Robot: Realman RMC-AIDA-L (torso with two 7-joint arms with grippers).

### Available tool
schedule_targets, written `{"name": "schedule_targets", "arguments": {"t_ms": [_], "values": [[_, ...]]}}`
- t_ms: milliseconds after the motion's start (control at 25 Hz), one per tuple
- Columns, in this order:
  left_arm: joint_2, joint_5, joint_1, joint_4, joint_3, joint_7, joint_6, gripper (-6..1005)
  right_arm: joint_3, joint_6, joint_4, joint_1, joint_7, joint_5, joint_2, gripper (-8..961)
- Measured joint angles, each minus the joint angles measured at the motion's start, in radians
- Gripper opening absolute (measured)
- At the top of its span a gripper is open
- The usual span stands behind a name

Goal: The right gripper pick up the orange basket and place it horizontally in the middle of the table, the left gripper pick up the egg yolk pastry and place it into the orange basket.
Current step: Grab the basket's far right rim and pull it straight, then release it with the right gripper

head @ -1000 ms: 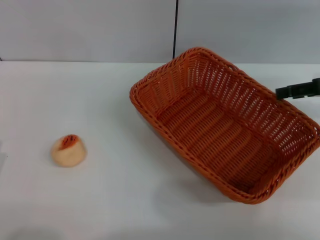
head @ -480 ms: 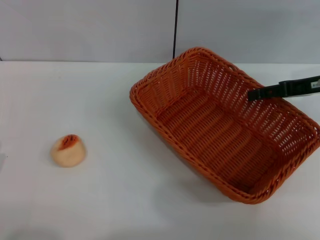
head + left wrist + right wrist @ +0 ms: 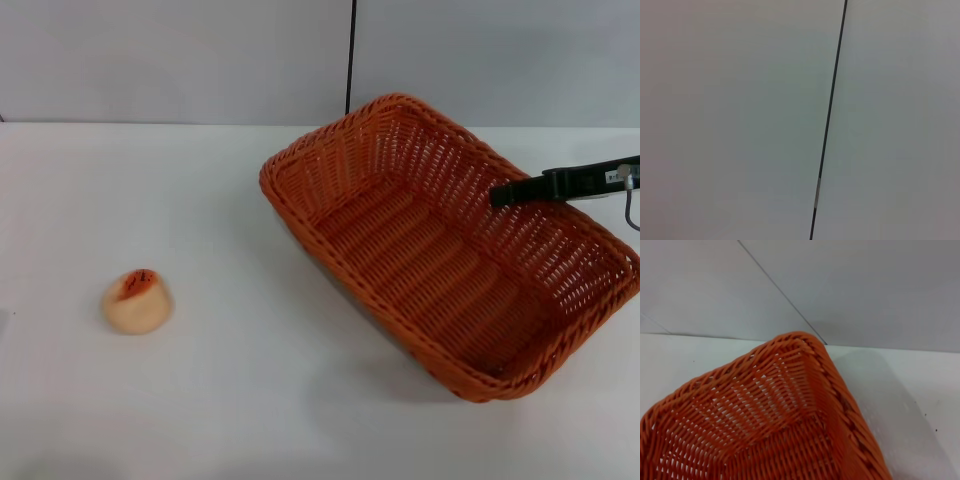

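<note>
The orange basket (image 3: pixel 430 260) lies at an angle on the right half of the white table (image 3: pixel 220 400), its near long side tipped slightly up over a dark shadow. My right gripper (image 3: pixel 512 190) reaches in from the right edge, one black finger lying across the inside of the basket's far right wall and closing on that wall. The right wrist view looks down into a corner of the basket (image 3: pixel 765 410). The egg yolk pastry (image 3: pixel 137 301), pale with an orange-red top, sits alone at the left. My left gripper is out of view; its wrist view shows only wall.
A pale grey wall with a thin black vertical seam (image 3: pixel 350 60) stands behind the table. Bare white tabletop lies between the pastry and the basket and along the front edge.
My right gripper came in from the right edge over the basket's right wall. The basket has now tipped and shifted slightly. The pastry has not moved.
</note>
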Motion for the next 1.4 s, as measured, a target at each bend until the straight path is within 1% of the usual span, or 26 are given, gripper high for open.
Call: {"name": "schedule_targets", "arguments": {"t_ms": [120, 160, 280, 520, 640, 720, 760, 800, 920, 960, 1080, 1240, 1360, 1400], "values": [[0.0, -0.002, -0.001, 0.002, 0.0, 0.0, 0.0, 798, 0.0, -0.004, -0.01, -0.006, -0.01, 0.004, 0.004, 459], [0.0, -0.003, -0.001, 0.003, -0.001, 0.0, 0.0, 798, -0.001, -0.01, -0.026, -0.011, -0.021, 0.007, 0.011, 434], [0.0, -0.004, -0.001, 0.005, -0.004, 0.0, 0.0, 798, -0.007, -0.012, -0.037, -0.012, -0.025, 0.007, 0.017, 360], [0.002, -0.006, -0.002, 0.009, -0.008, 0.0, 0.001, 798, -0.049, -0.017, -0.071, -0.006, -0.031, 0.01, 0.024, 237], [0.004, -0.006, -0.003, 0.01, -0.01, 0.0, 0.004, 798, -0.064, -0.049, -0.104, -0.003, -0.066, 0.025, 0.026, 181], [0.004, -0.007, -0.003, 0.011, -0.011, 0.002, 0.005, 798, -0.069, -0.09, -0.135, 0.001, -0.097, 0.032, 0.026, 179], [0.005, -0.008, -0.003, 0.012, -0.013, 0.004, 0.006, 798, -0.08, -0.121, -0.173, 0.002, -0.121, 0.033, 0.026, 179], [0.005, -0.008, -0.003, 0.012, -0.013, 0.004, 0.006, 798, -0.08, -0.121, -0.173, 0.002, -0.121, 0.033, 0.026, 178], [0.006, -0.009, -0.002, 0.016, -0.016, 0.006, 0.006, 798, -0.107, -0.174, -0.239, 0.003, -0.168, 0.033, 0.025, 175], [0.007, -0.009, -0.002, 0.021, -0.021, 0.004, 0.008, 798, -0.122, -0.217, -0.283, 0.006, -0.207, 0.034, 0.022, 174], [0.007, -0.009, -0.002, 0.024, -0.027, 0.003, 0.012, 799, -0.129, -0.257, -0.322, 0.01, -0.255, 0.034, 0.02, 172], [0.006, -0.009, 0.0, 0.024, -0.028, 0.003, 0.019, 799, -0.139, -0.325, -0.376, 0.015, -0.4, 0.034, 0.021, 173], [0.005, -0.009, 0.005, 0.024, -0.028, 0.003, 0.025, 799, -0.15, -0.336, -0.383, 0.019, -0.538, 0.043, 0.024, 172], [0.005, -0.009, 0.008, 0.023, -0.028, 0.002, 0.031, 799, -0.15, -0.336, -0.383, 0.019, -0.538, 0.043, 0.024, 172]]}}
